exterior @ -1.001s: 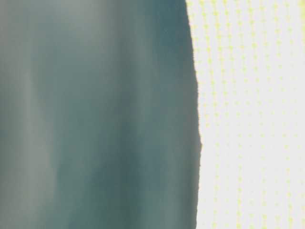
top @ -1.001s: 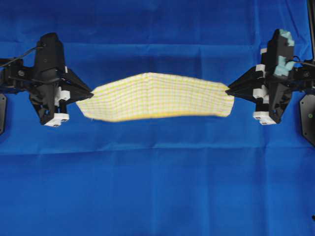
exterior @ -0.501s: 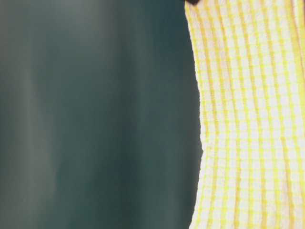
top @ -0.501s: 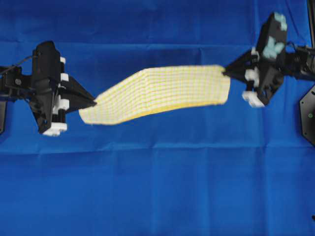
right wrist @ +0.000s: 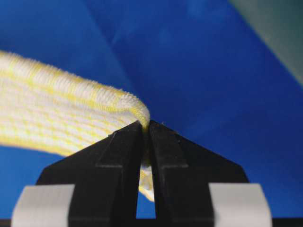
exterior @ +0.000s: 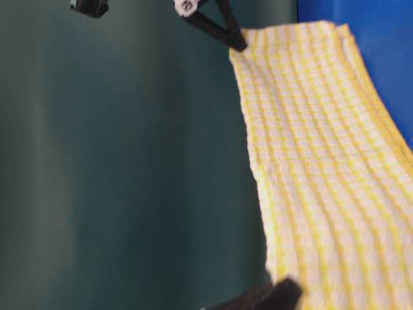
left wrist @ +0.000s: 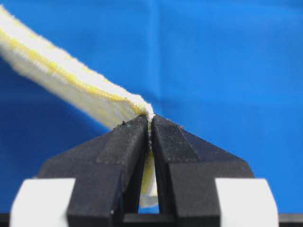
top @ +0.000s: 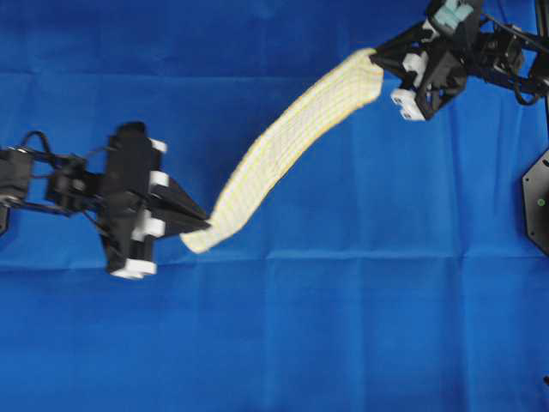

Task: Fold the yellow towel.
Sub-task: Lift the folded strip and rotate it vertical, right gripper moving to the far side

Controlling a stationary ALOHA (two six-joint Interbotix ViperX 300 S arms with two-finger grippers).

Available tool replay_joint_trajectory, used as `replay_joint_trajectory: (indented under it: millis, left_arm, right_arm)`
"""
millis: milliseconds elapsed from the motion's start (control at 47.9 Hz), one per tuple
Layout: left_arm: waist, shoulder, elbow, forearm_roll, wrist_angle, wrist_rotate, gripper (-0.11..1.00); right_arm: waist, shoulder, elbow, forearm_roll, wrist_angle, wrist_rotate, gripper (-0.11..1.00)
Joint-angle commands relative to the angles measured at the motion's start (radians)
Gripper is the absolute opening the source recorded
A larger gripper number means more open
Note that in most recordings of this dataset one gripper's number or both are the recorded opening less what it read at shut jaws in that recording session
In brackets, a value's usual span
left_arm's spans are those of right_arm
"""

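The yellow towel point(top: 283, 146), white with yellow checks, hangs in the air as a narrow folded band stretched diagonally from lower left to upper right. My left gripper point(top: 204, 227) is shut on its lower left end, and in the left wrist view the cloth point(left wrist: 71, 82) is pinched between the black fingers point(left wrist: 128, 142). My right gripper point(top: 376, 58) is shut on the upper right end, where the towel point(right wrist: 57, 113) runs off to the left of the jaws. In the table-level view the towel point(exterior: 322, 161) fills the right side, with the right gripper point(exterior: 237, 44) at its top corner.
A plain blue cloth point(top: 343, 326) covers the whole table below. A dark fixture point(top: 536, 202) sits at the right edge of the overhead view. The table-level view shows a dark green backdrop point(exterior: 129, 161) on its left.
The left gripper has moved toward the front and to the right, and the right gripper has moved toward the far edge. The towel has swung from level to a steep diagonal.
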Motion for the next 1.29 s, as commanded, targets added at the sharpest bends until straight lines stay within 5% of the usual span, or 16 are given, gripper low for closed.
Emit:
replay_joint_trajectory:
  millis: [0, 751, 1272]
  left_arm:
    - [-0.014, 0.046, -0.080, -0.002, -0.009, 0.002, 0.03]
    - [-0.041, 0.391, -0.552, 0.000, 0.018, 0.012, 0.03]
    - [-0.040, 0.446, -0.580, 0.000, 0.005, 0.008, 0.03]
  right_arm:
    - [-0.021, 0.020, -0.048, -0.002, -0.032, -0.002, 0.04]
    - [-0.100, 0.132, -0.179, -0.026, -0.044, -0.006, 0.04]
    - [-0.101, 0.143, -0.181, -0.026, -0.041, -0.008, 0.04]
